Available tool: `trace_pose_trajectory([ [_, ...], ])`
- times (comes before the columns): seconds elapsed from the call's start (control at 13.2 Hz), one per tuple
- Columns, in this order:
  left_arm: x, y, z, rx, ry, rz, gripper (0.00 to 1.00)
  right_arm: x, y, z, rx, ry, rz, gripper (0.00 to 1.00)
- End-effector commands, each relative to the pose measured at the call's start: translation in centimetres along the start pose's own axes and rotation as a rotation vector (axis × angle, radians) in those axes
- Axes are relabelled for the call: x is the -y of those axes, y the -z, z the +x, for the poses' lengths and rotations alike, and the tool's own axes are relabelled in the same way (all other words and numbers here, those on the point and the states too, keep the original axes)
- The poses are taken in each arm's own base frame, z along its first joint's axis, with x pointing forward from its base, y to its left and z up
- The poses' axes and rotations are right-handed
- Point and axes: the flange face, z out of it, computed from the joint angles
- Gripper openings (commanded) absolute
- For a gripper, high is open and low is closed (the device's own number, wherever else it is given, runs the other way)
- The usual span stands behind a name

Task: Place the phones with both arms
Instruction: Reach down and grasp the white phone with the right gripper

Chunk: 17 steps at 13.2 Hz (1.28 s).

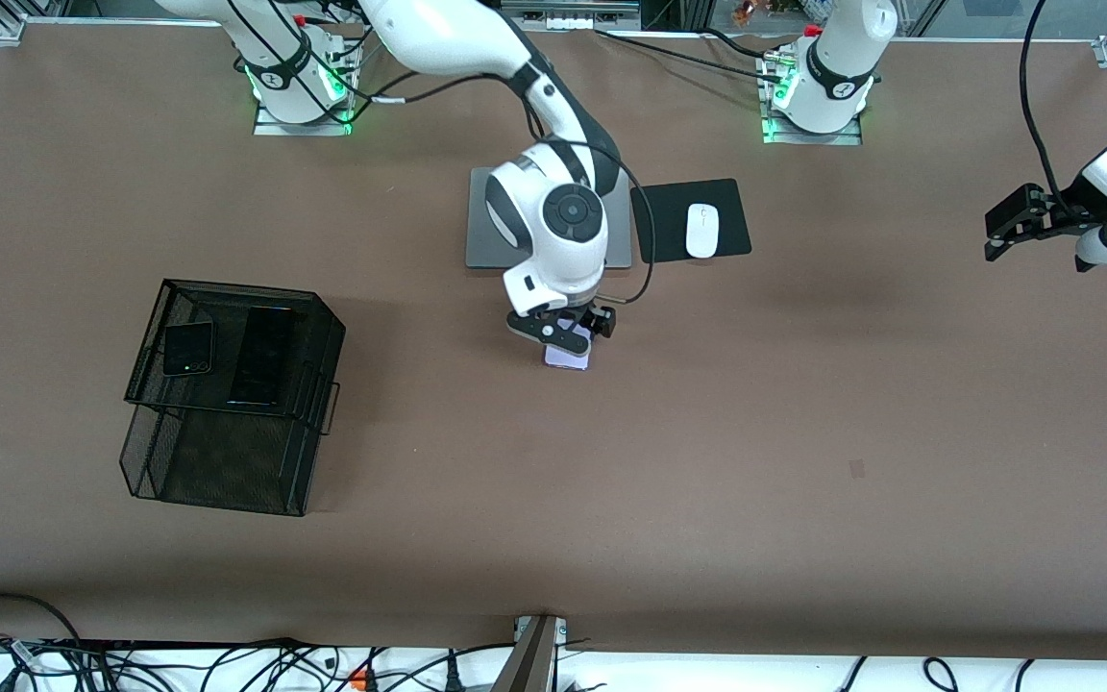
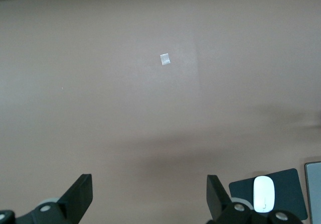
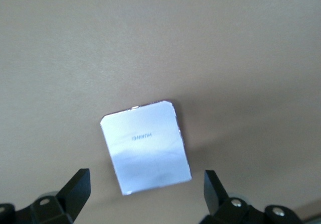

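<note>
- The right gripper [image 1: 568,332] is hanging low over the middle of the brown table [image 1: 803,432], its fingers [image 3: 75,191] spread wide and closed on nothing.
- The pale lavender-white phone [image 1: 568,358] is lying flat on the table directly under that gripper; in the right wrist view the phone [image 3: 146,146] is sitting in the gap between the two fingers, touching neither.
- This phone is lying nearer to the front camera than the grey laptop [image 1: 477,226], which the right arm is partly covering.
- The small squarish black phone [image 1: 188,348] and the long black slab phone [image 1: 262,356] are resting side by side on the top tier of the black mesh tray [image 1: 227,471], toward the right arm's end of the table and well apart from both grippers.
- The left gripper [image 1: 1005,226] is waiting in the air over the left arm's end of the table, fingers [image 2: 80,194] fully spread and empty, with bare table beneath it.
- The white mouse [image 1: 701,231] is sitting on a black mouse pad [image 1: 669,221] just beside the laptop.
</note>
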Motion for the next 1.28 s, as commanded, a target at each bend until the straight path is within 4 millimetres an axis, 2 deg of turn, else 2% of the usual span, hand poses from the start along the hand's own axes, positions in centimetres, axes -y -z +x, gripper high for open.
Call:
trace_pose_trajectory([
  [0.0,-0.8,0.7,-0.1,0.005,0.024,-0.015,1.0,0.4,-1.7,0.2,-0.014,0.0,-0.001,1.0],
  [0.3,-0.6,0.9,-0.2,0.01,0.021,-0.014,1.0,0.4,-4.2,0.4,-0.047,0.017,0.014,1.0],
  [0.91,-0.4,1.0,-0.3,0.025,0.02,-0.016,1.0,0.4,-5.6,0.1,-0.056,0.064,0.018,0.99],
  [0.98,-0.4,1.1,-0.3,0.024,0.02,-0.014,1.0,0.3,-5.5,0.2,-0.056,0.066,0.019,0.91],
  [1.06,-0.4,1.3,-0.3,0.019,0.019,-0.014,1.0,0.5,-5.2,0.1,-0.057,0.074,0.022,0.64],
  [1.13,-0.3,1.3,-0.3,0.021,0.02,-0.014,1.0,0.5,-4.8,0.2,-0.056,0.088,0.021,0.32],
  [1.21,-0.4,1.3,-0.3,0.02,0.02,-0.016,1.0,0.6,-3.7,0.4,-0.057,0.094,0.025,0.22],
])
